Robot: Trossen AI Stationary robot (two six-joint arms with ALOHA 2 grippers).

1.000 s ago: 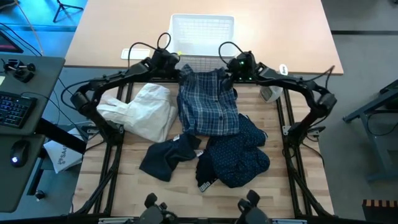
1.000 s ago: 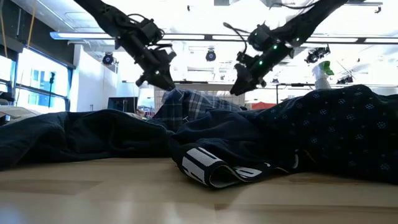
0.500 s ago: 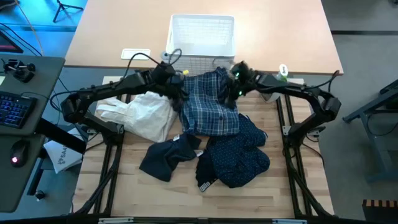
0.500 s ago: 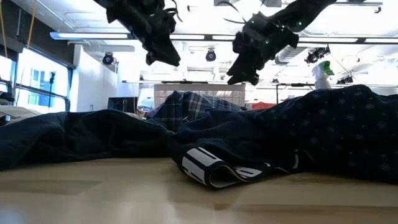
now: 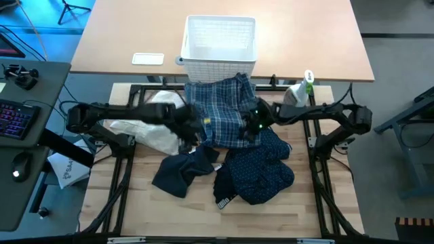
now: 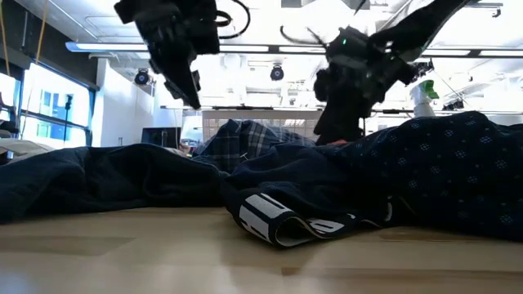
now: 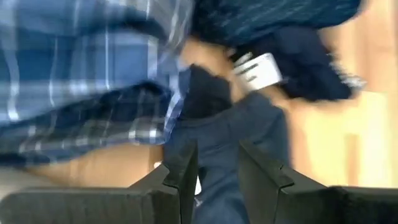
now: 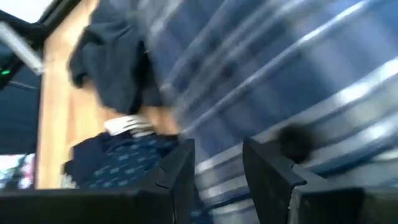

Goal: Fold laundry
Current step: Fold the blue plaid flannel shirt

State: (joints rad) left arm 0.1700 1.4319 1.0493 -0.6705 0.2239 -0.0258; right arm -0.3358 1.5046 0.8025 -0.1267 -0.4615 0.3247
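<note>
Plaid shirt (image 5: 220,112) lies mid-worktop (image 5: 135,217), its far edge just before your white basket (image 5: 220,37). Your left claw (image 5: 192,127) hovers at its left edge, fingers narrowly parted, gripping nothing. Your right claw (image 5: 252,125) hangs over its right edge, narrowly parted too, beside the dotted navy shirt (image 5: 261,169).

White lattice basket (image 5: 220,39), spray bottle (image 5: 304,87), keyboard (image 5: 15,119), mouse (image 5: 21,165)

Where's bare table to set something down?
Free: the wood table along the near edge, below the dark pieces, and the far tan top either side of the basket. Crowded: the middle, under the plaid shirt, dotted shirt and both arms.
</note>
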